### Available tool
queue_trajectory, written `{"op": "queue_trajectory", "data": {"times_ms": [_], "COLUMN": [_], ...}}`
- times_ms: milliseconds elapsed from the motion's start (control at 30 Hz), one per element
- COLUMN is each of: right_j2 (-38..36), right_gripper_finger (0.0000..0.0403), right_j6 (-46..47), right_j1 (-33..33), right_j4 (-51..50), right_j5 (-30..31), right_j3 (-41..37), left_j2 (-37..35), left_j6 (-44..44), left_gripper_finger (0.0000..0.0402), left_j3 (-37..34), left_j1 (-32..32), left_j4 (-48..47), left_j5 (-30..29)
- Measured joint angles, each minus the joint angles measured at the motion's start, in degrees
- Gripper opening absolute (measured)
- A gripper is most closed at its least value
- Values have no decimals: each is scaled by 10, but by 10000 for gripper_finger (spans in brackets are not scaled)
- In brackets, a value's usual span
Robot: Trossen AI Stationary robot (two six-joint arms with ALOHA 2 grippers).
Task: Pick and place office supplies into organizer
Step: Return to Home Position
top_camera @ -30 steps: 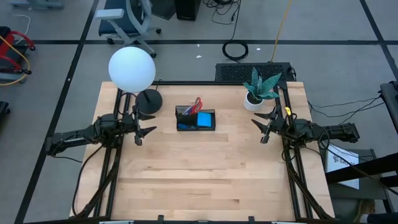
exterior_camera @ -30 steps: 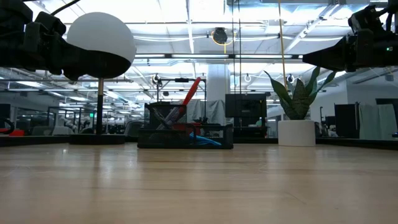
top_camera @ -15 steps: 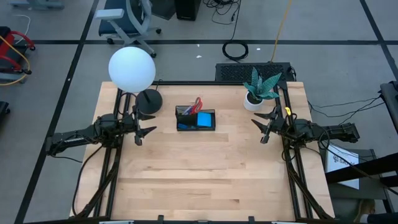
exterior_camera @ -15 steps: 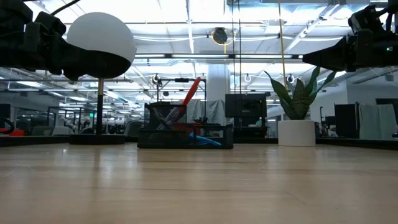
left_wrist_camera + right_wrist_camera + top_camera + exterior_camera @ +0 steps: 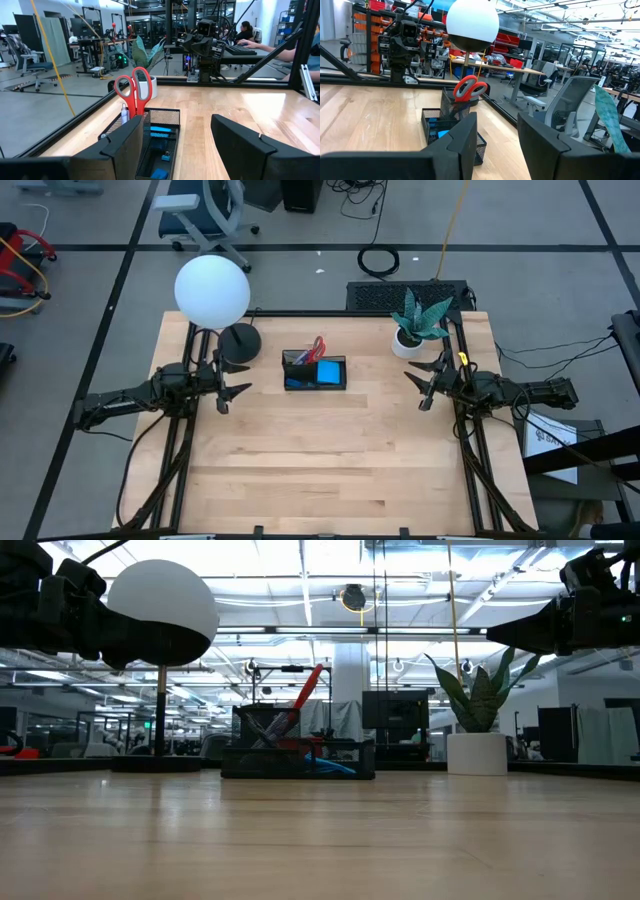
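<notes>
Pale wooden table [image 5: 320,470] under the overhead camera, a big open lab behind it, and both arms sit low at the table's sides. The left gripper [image 5: 236,391] hangs just inside the left edge with its fingers spread wide and nothing between them. The right gripper [image 5: 414,388] mirrors it on the far side, less open and also empty.

Between them stands the organizer [image 5: 340,755], toward the back of the table, its long side running from one arm toward the other. The red-handled scissors [image 5: 317,347] stand handles-up in the taller section with the pens [image 5: 297,359] beside them. The blue note pad [image 5: 328,373] lies flat in the lower section. No supplies show loose on the boards.

The white globe lamp [image 5: 212,290] rises behind the left arm, and the potted plant [image 5: 420,320] sits behind the right.

By my reading the sorting is done and both arms are holding still. The tray lies straight ahead of each gripper, and the left is the nearer of the two. Any further reach would run along the tray's long side, with the scissor handles the tallest thing to avoid.
</notes>
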Motion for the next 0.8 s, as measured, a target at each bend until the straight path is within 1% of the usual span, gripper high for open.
{"op": "queue_trajectory", "data": {"times_ms": [800], "right_j2": [0], "right_gripper_finger": [132], "right_j6": [0], "right_j1": [0], "right_j4": [0], "right_j5": [0], "right_j3": [0], "left_j2": [0], "left_j6": [0], "left_gripper_finger": [244], "left_j3": [0], "left_j1": [0], "left_j4": [0], "left_j5": [0]}}
